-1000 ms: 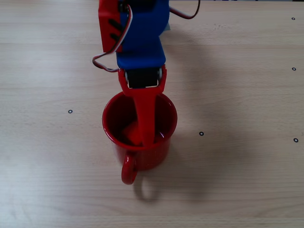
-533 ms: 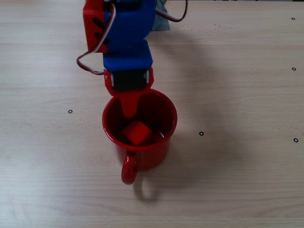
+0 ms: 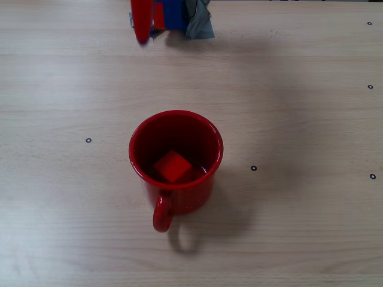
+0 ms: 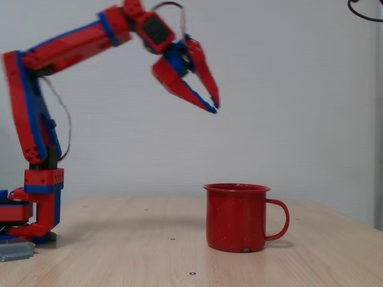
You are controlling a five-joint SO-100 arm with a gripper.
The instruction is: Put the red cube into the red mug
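Pale wooden table (image 3: pixel 299 227) — red mug (image 3: pixel 179 191) upright, arm base (image 4: pixel 33 221) at edge

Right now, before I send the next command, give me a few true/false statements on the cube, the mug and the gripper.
1. The red cube lies inside the red mug. True.
2. The gripper is down inside the mug. False: in the side fixed view it hangs high above the table, up and to the left of the mug.
3. The mug has tipped over. False: it stands upright in both fixed views.
4. The mug's handle points right in the side fixed view. True.
5. The gripper holds the cube. False: its jaws are closed and empty.
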